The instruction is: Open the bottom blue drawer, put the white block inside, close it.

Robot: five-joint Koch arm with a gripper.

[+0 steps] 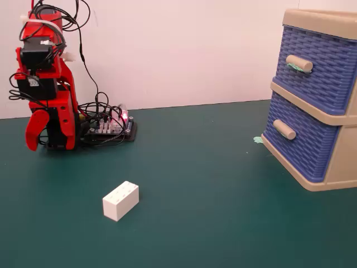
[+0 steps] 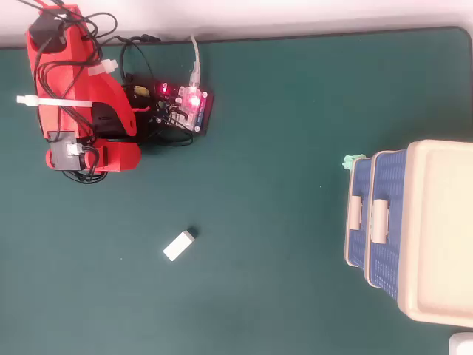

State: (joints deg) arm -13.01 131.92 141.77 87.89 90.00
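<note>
The white block [image 1: 120,200] [image 2: 179,245] lies alone on the green mat, studs up, well in front of the arm. At the right stands the beige-framed cabinet [image 1: 334,114] [image 2: 440,222]. Its bottom blue drawer [image 1: 298,146] [image 2: 357,248] is pushed in, with a plain beige handle [image 1: 284,129] [image 2: 354,209]. The red arm is folded at the far left. My gripper [image 1: 50,146] [image 2: 111,157] hangs down beside its base, far from block and cabinet, with nothing in it. How far apart its jaws stand does not show clearly.
The upper blue drawer [image 1: 321,67] is also pushed in; its handle carries a green smear. A small green scrap [image 1: 257,139] [image 2: 353,160] lies by the cabinet's corner. A lit circuit board [image 1: 109,127] [image 2: 185,103] with cables sits beside the arm's base.
</note>
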